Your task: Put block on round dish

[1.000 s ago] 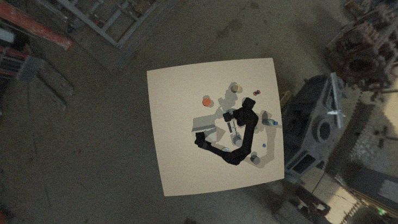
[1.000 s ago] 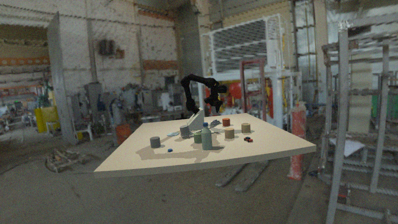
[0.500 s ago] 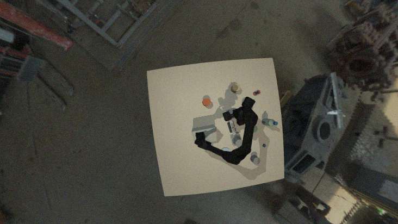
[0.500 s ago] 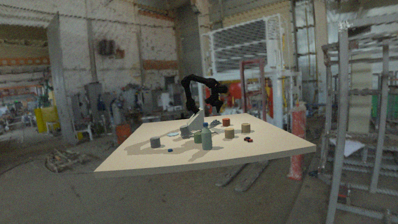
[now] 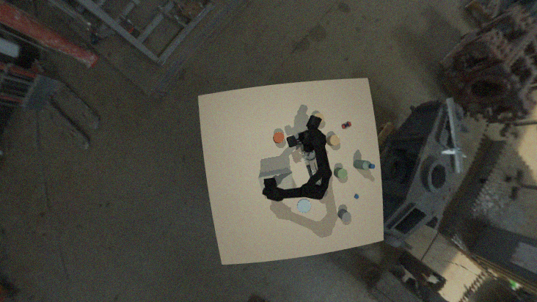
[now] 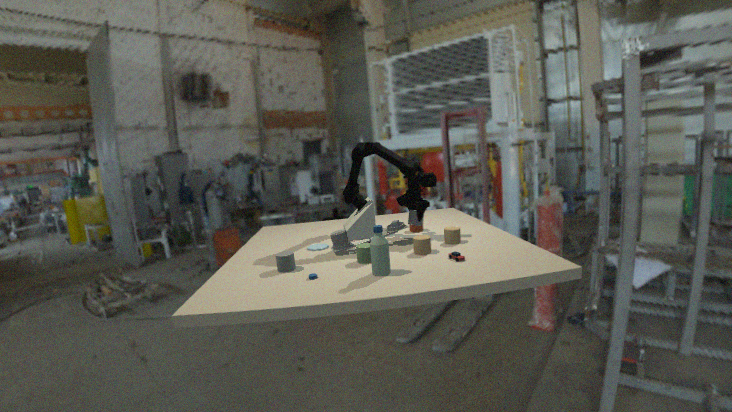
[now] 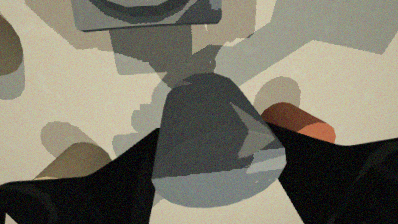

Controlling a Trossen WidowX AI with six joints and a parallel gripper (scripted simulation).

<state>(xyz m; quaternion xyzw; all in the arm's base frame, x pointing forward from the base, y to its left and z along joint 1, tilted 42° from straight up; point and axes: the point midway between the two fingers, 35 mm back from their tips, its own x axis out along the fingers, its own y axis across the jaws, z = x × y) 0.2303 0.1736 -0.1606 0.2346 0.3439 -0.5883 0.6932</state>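
Observation:
My gripper (image 5: pixel 303 138) (image 6: pixel 416 213) (image 7: pixel 208 128) is shut on a grey cup (image 6: pixel 415 221) (image 7: pixel 205 107) and holds it in the air beyond one end of the balance (image 5: pixel 311 168) (image 7: pixel 95 20). The uncovered end of the balance shows a ring at the top of the wrist view; I cannot make out a block there. The other grey cup (image 6: pixel 339 239) stands at the balance's other end; the arm hides it in the overhead view. The pale blue round dish (image 5: pixel 303 205) (image 6: pixel 317 247) lies near the arm's elbow, with nothing on it.
A red-orange cylinder (image 5: pixel 278 137) (image 7: pixel 315 131), tan cylinders (image 5: pixel 333 140) (image 6: pixel 451 235), a green cylinder (image 5: pixel 341 172) and a grey cylinder (image 5: pixel 345 216) (image 6: pixel 285 262) stand around. A bottle (image 6: pixel 380 255), a toy car (image 5: pixel 346 124) and a large grey wedge (image 6: pixel 361 225) are also there.

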